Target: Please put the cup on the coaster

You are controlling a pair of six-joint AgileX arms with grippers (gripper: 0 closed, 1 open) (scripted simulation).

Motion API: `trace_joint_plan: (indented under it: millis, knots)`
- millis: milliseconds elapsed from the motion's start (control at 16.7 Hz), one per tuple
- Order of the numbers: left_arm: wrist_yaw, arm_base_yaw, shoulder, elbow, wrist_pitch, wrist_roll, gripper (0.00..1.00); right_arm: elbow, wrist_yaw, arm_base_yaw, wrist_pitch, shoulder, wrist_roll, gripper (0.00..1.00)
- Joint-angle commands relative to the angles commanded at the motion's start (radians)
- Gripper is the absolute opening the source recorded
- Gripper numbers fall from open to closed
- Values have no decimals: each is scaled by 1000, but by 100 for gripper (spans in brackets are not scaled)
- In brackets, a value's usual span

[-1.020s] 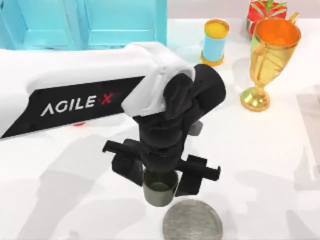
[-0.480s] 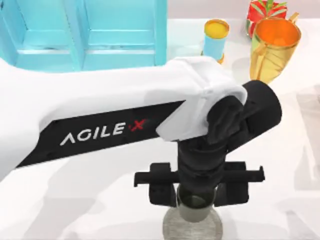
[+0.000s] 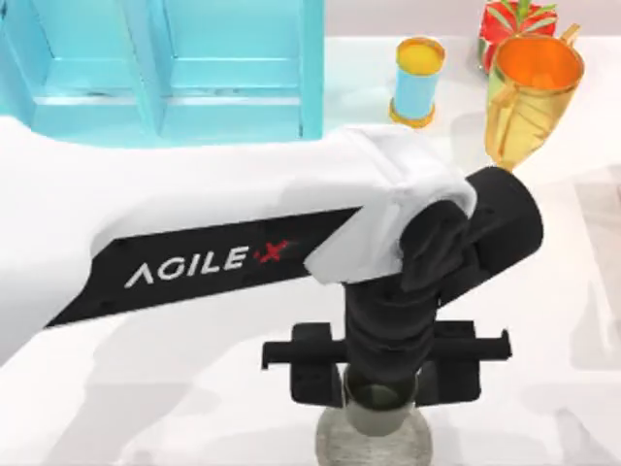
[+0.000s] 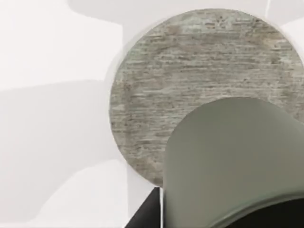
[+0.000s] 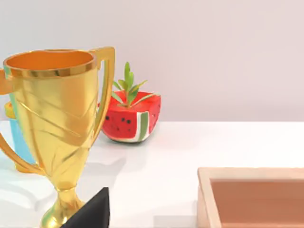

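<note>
The olive-grey cup (image 3: 378, 416) sits upright between the black fingers of my left gripper (image 3: 380, 388), which is shut on it. Under it lies the round grey speckled coaster (image 3: 335, 449) at the table's near edge, partly hidden by the cup and gripper. In the left wrist view the cup (image 4: 232, 161) hangs low over the coaster (image 4: 190, 71) and overlaps one side of it; I cannot tell whether it touches. A dark part of my right gripper (image 5: 90, 213) shows at the edge of the right wrist view.
A gold trophy goblet (image 3: 529, 92), a light-blue cylinder with yellow rims (image 3: 417, 83) and a watermelon planter (image 3: 514, 19) stand at the back right. A turquoise shelf (image 3: 165, 68) fills the back left. A wooden tray (image 5: 256, 194) lies near the right arm.
My left arm has carried the cup to the right and toward the near edge, from beside the coaster to over it. In the last half second it barely moved.
</note>
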Motion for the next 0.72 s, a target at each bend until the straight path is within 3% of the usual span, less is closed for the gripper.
trace_joint_plan:
  millis: [300,600,720]
  knots:
    - [2,-2,52,-111,179,0,0,0,0,0,0,0,0,100]
    - [-1,-2,62,-126,194,0,0,0,0,0,0,0,0,100]
    - [-1,-2,62,-126,194,0,15,0,0,0,0,0,0,100]
